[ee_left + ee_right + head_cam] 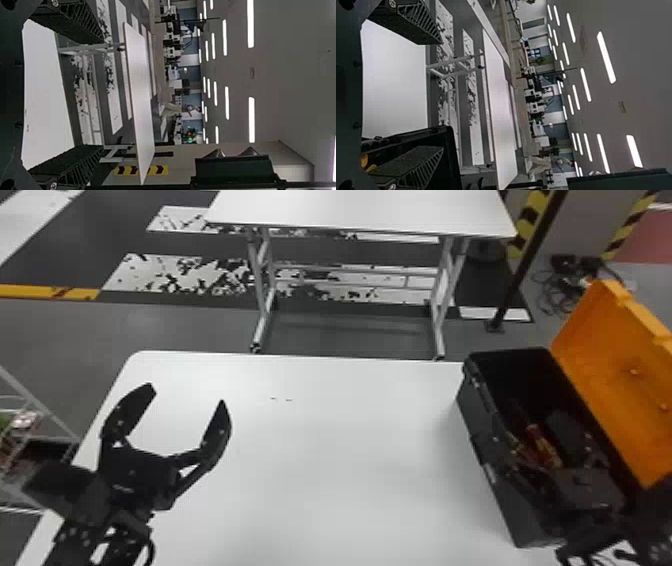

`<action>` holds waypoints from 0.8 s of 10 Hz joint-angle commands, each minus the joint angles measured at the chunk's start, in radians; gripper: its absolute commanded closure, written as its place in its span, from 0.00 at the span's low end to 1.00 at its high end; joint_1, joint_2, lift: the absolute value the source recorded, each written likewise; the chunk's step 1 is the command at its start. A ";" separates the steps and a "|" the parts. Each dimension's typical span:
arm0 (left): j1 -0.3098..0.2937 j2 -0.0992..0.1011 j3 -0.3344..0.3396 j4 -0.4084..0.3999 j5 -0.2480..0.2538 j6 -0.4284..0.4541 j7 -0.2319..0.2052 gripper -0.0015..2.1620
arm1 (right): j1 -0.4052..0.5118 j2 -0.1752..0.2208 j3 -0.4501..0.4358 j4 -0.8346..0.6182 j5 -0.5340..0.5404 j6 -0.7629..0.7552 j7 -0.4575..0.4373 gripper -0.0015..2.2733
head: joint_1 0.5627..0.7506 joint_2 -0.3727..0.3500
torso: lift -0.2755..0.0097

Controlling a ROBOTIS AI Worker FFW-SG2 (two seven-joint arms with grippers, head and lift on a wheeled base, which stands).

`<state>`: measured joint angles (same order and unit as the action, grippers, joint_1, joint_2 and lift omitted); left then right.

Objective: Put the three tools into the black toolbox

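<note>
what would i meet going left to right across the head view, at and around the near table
metal rack frame → left gripper, fingers apart → small dark marks on the tabletop → black toolbox → its raised orange lid

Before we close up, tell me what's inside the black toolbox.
Inside the black toolbox, red-and-yellow pieces, likely handles, lie among dark shapes. The right arm covers part of the near end; what lies beneath can't be seen.
</note>
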<state>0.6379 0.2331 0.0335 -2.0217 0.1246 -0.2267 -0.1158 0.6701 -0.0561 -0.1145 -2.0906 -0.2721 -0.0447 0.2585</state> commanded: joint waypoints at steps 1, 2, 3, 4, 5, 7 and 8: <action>0.078 0.017 0.008 -0.008 0.029 -0.154 -0.008 0.03 | 0.051 0.010 0.001 0.004 0.019 -0.094 -0.001 0.02 | 0.70 0.51 | 0.79; 0.128 0.017 0.009 -0.032 0.029 -0.179 -0.001 0.03 | 0.085 0.012 0.010 0.004 0.039 -0.128 -0.001 0.02 | 0.70 0.50 | 0.79; 0.154 0.015 0.009 -0.045 0.029 -0.167 0.010 0.03 | 0.115 0.012 0.019 0.012 0.065 -0.186 -0.013 0.02 | 0.70 0.50 | 0.79; 0.178 0.015 0.011 -0.048 0.033 -0.142 0.047 0.03 | 0.132 0.010 0.021 0.029 0.076 -0.229 -0.013 0.02 | 0.70 0.51 | 0.79; 0.203 0.006 0.023 -0.046 0.050 -0.133 0.047 0.03 | 0.144 0.010 0.018 0.055 0.076 -0.272 -0.013 0.02 | 0.70 0.52 | 0.79; 0.243 -0.001 0.028 -0.046 0.092 -0.041 0.047 0.03 | 0.184 0.007 -0.001 0.078 0.080 -0.321 -0.013 0.02 | 0.70 0.55 | 0.79; 0.261 -0.008 0.023 -0.038 0.092 -0.026 0.047 0.03 | 0.206 0.002 -0.007 0.078 0.082 -0.352 -0.012 0.02 | 0.70 0.54 | 0.79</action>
<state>0.8889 0.2290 0.0592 -2.0629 0.2149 -0.2660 -0.0692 0.8634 -0.0517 -0.1169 -2.0130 -0.1908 -0.3796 0.2467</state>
